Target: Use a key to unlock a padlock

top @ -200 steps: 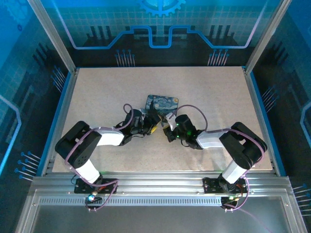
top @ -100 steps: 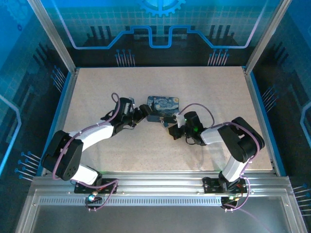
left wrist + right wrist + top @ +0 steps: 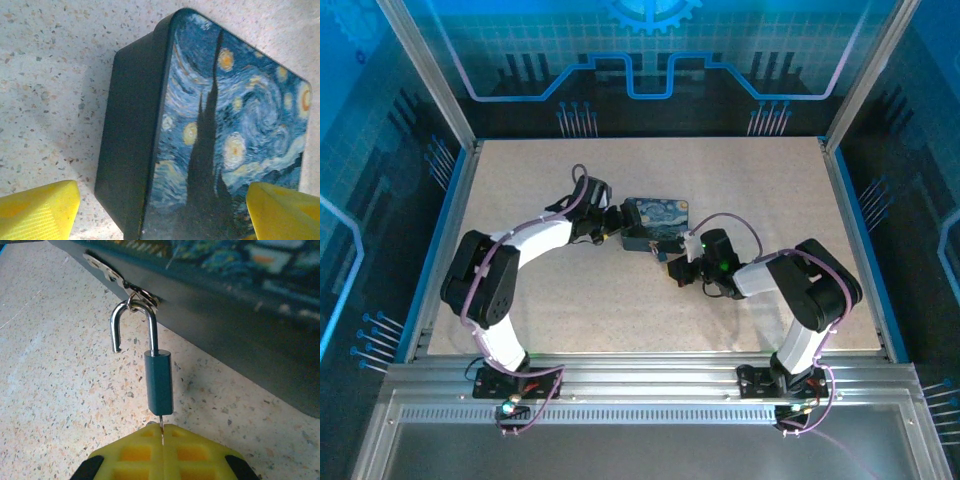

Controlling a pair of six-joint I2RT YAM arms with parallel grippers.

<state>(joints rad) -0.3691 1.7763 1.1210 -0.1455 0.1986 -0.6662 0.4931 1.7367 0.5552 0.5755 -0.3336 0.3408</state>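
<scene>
The padlock (image 3: 158, 382) hooks through the hasp (image 3: 107, 270) of the tin (image 3: 240, 305). Its long axis points shackle-first at the tin, and one shackle leg is free of the body. The right gripper (image 3: 162, 445) is clamped on the key (image 3: 161, 421), which sits in the keyway. The left gripper (image 3: 162, 210) is spread wide over the tin.

Black joint housings and glossy white link shells on the left arm (image 3: 530, 245) and the right arm (image 3: 760, 280), with thin purple cables (image 3: 578, 170) looped alongside. Bright yellow finger pads, fine-ribbed on the left pincer (image 3: 160, 210). Waffle-gridded between black shoulders on the right pincer (image 3: 163, 440).
</scene>
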